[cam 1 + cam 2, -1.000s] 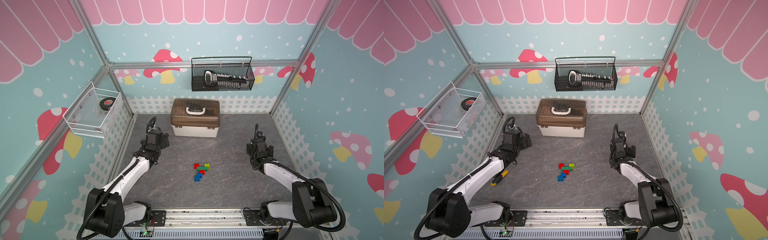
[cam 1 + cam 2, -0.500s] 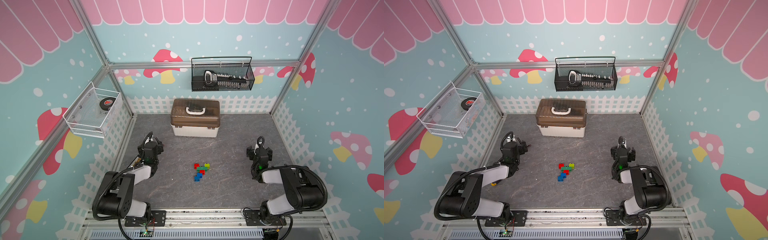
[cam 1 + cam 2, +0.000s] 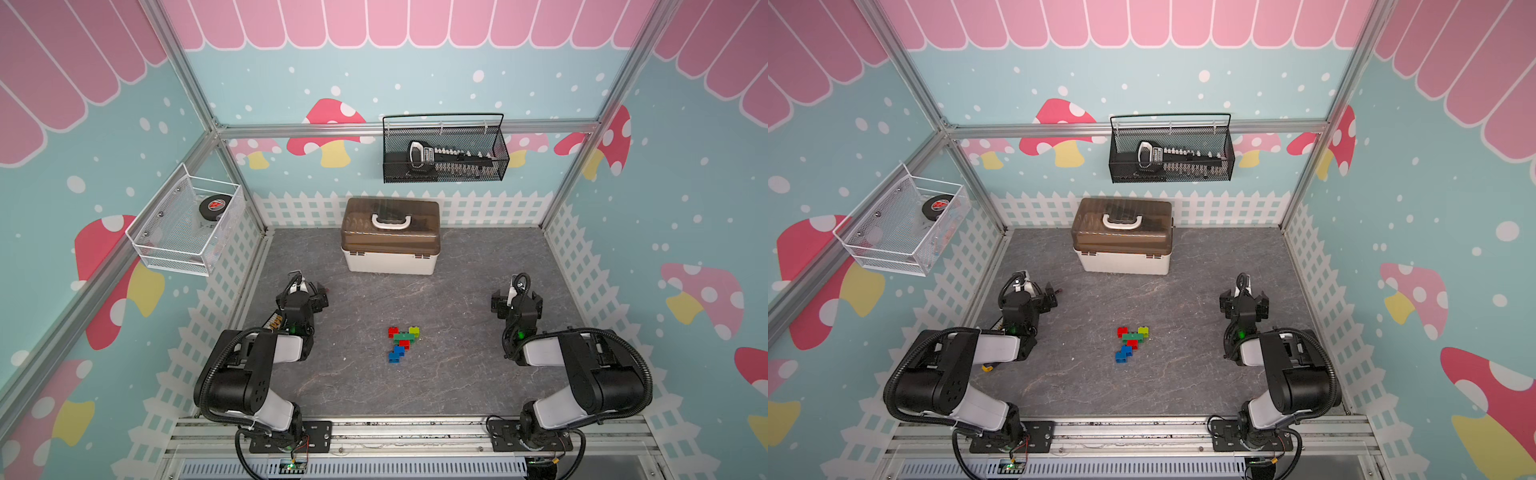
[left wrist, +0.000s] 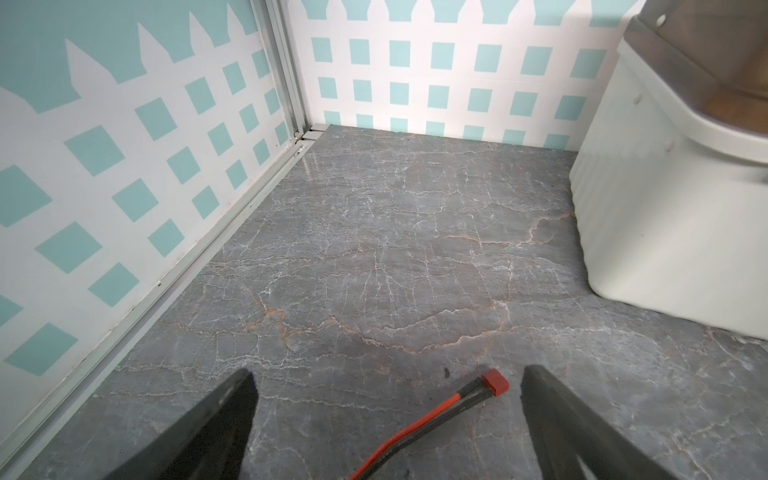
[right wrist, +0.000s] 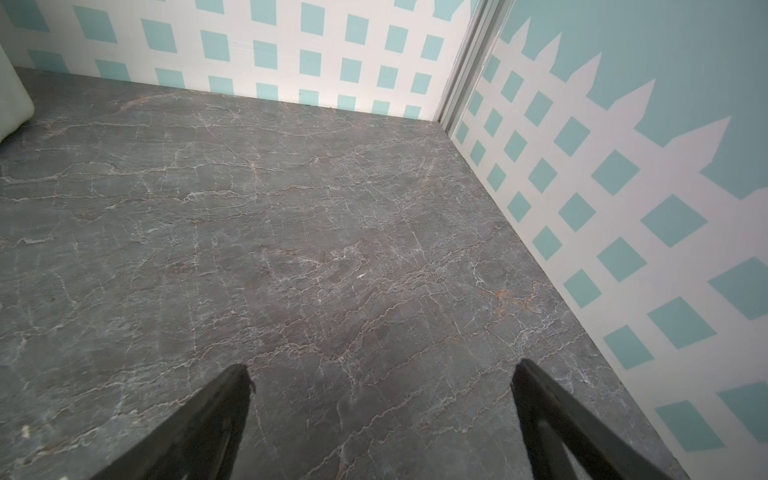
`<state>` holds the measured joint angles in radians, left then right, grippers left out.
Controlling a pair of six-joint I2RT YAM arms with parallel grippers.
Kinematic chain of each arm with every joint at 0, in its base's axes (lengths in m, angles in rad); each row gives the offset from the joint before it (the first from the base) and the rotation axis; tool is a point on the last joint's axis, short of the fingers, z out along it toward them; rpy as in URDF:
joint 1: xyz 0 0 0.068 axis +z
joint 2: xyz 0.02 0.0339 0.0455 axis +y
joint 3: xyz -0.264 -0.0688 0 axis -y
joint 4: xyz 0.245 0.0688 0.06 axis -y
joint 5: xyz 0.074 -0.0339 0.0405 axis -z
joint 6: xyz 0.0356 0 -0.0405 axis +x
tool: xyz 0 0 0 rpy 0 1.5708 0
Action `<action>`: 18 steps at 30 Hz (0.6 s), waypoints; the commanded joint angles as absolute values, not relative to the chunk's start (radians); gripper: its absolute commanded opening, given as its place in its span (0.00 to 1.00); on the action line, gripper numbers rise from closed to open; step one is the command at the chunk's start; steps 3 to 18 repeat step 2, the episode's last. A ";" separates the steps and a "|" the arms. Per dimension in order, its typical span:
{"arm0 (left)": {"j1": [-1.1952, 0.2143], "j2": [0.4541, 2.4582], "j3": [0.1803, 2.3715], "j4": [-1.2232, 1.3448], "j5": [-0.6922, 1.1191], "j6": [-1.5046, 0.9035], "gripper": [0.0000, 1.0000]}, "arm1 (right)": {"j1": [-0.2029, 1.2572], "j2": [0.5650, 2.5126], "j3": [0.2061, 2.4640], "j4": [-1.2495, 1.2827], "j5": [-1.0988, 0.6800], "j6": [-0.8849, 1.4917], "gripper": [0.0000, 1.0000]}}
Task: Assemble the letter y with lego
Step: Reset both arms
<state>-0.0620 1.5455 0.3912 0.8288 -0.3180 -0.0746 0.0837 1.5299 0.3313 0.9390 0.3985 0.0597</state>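
The lego bricks lie joined as the letter y (image 3: pixel 402 343) (image 3: pixel 1131 343) in the middle of the grey table. A red tip (image 3: pixel 393 331) and a lime tip (image 3: pixel 414 331) sit on a green bar (image 3: pixel 404 336). Below it run a red brick (image 3: pixel 404 344) and blue bricks (image 3: pixel 397 354). My left gripper (image 3: pixel 320 297) (image 4: pixel 386 374) is open, far left of the bricks, over a cable end on the table. My right gripper (image 3: pixel 516 299) (image 5: pixel 381 368) is open, far to their right, with nothing between its fingers. Neither wrist view shows the bricks.
A brown-lidded white toolbox (image 3: pixel 390 237) (image 4: pixel 665 187) stands at the back. A red-and-black cable end (image 4: pixel 494 381) lies between the left fingers. A yellow screwdriver handle (image 3: pixel 987 367) peeks from under the left arm. A black basket (image 3: pixel 444 149) and a white basket (image 3: pixel 183 224) hang on the walls.
Both arms have folded back toward the front rail, drawing the grippers a little nearer the front. Both grippers stayed open. The joined bricks have not moved.
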 commanded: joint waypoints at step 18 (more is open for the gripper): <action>-0.066 1.531 0.394 0.870 -0.309 -0.063 1.00 | 0.078 1.528 0.336 0.970 0.393 0.054 0.99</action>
